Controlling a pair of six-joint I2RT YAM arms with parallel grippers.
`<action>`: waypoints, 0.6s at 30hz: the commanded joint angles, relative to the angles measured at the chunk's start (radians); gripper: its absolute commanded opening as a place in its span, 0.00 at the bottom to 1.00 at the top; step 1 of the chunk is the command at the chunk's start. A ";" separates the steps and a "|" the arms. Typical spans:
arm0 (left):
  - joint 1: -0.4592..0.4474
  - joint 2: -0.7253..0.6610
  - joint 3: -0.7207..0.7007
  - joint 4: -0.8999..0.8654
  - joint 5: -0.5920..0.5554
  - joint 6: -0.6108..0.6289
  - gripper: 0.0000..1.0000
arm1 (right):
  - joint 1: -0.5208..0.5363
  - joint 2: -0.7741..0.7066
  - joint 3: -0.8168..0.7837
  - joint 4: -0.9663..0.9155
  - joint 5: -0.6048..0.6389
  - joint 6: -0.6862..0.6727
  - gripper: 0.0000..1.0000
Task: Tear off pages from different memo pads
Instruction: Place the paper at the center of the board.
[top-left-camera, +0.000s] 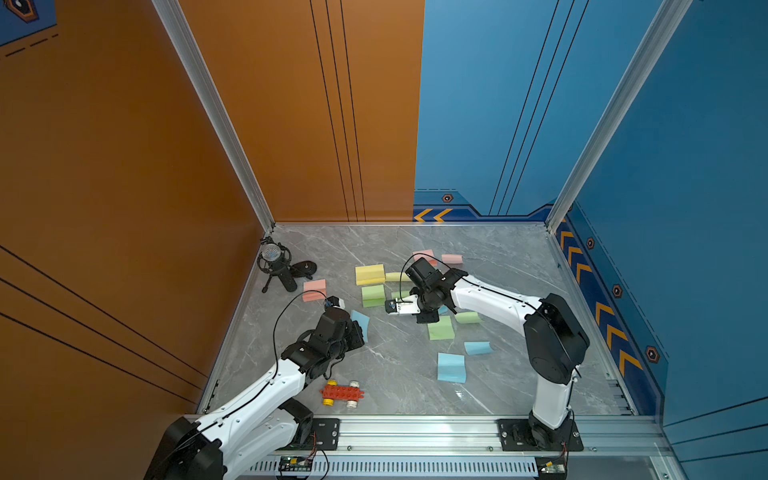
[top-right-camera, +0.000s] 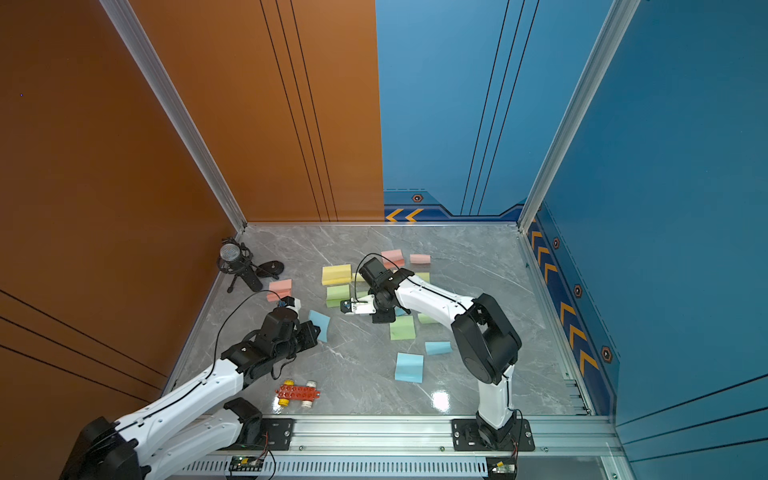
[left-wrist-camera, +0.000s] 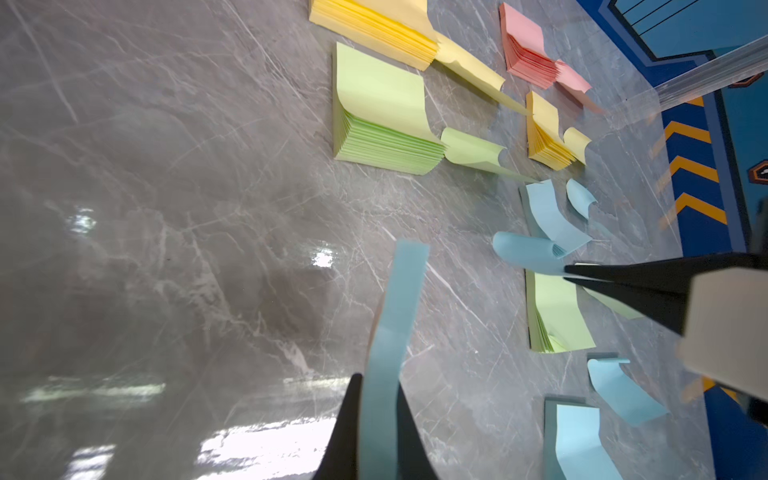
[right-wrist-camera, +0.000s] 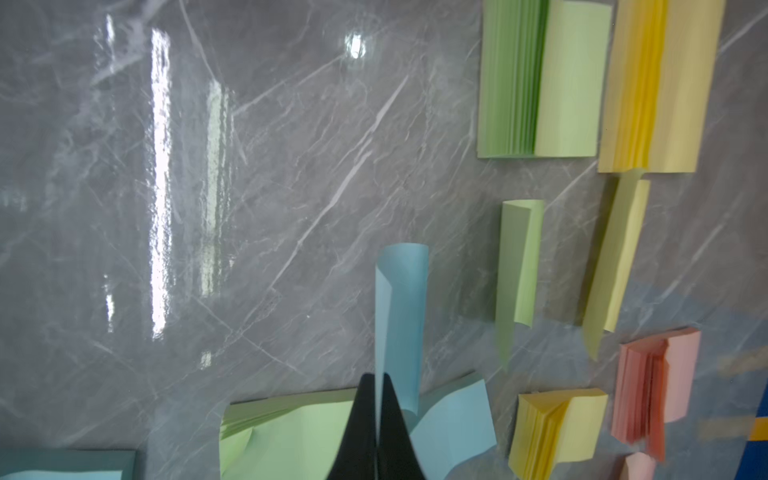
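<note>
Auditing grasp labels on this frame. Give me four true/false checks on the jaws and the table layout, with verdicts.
1. The left jaws are shut on a blue page. True.
2. The right jaws are open and empty. False: they are shut on a curled blue page.
3. The red toy car lies on top of a pad. False: it lies on the bare table, apart from the pads.
4. The large green pad lies right beside the large yellow pad. True.

Pastel memo pads (top-left-camera: 370, 274) lie scattered among curled loose pages (top-left-camera: 397, 276).
</note>
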 joint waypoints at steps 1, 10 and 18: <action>0.013 0.079 0.037 0.135 0.112 -0.037 0.00 | -0.012 0.035 0.050 -0.034 -0.003 -0.034 0.00; 0.039 0.231 0.076 0.162 0.178 -0.048 0.00 | -0.015 0.092 0.040 -0.034 -0.081 -0.016 0.03; 0.036 0.313 0.103 0.197 0.187 -0.067 0.00 | 0.001 0.039 0.000 -0.068 -0.143 0.026 0.27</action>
